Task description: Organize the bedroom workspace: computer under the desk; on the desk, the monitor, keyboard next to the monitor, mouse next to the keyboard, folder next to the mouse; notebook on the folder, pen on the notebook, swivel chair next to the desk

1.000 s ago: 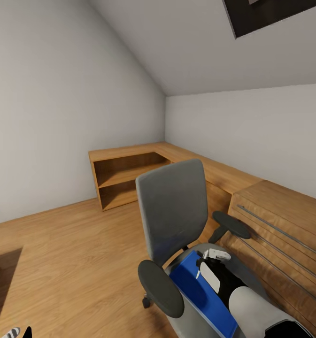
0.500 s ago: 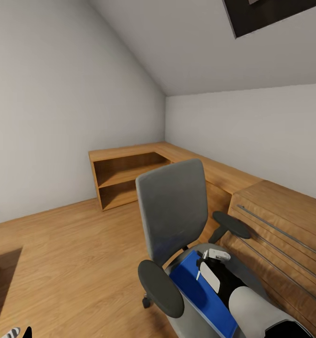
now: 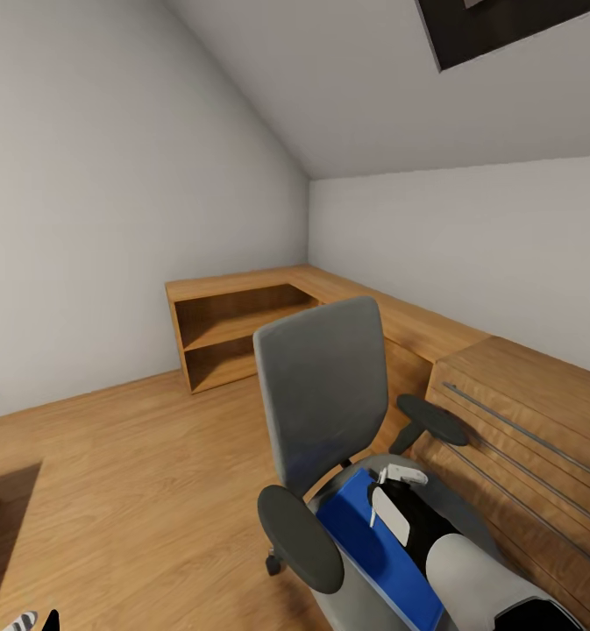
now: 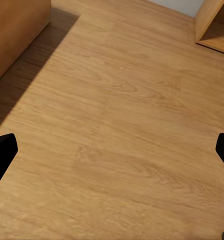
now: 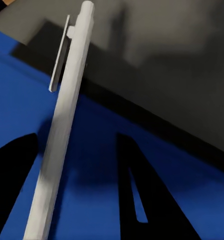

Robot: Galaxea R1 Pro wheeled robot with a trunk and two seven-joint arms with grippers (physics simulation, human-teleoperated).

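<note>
The swivel chair (image 3: 325, 394) stands in the middle of the head view, its grey back towards the far wall. On its seat lies the blue folder (image 3: 365, 535) (image 5: 22, 100). The white pen (image 5: 67, 100) (image 3: 401, 476) rests on it. My right gripper (image 5: 74, 142) is open just above them; the pen lies between its black fingers, close against one. My left gripper (image 4: 112, 150) (image 3: 33, 620) hangs open and empty over the wooden floor. Computer, desk, monitor, keyboard and mouse are out of view.
A low wooden L-shaped shelf unit (image 3: 233, 324) runs along the far walls. A wooden drawer cabinet (image 3: 522, 421) stands right beside the chair. Open wooden floor (image 3: 110, 473) lies to the left, with another wooden piece (image 4: 17, 30) at its edge.
In the head view the pen and the right gripper's tip have shifted slightly to the left over the folder. The chair and the left arm have not moved.
</note>
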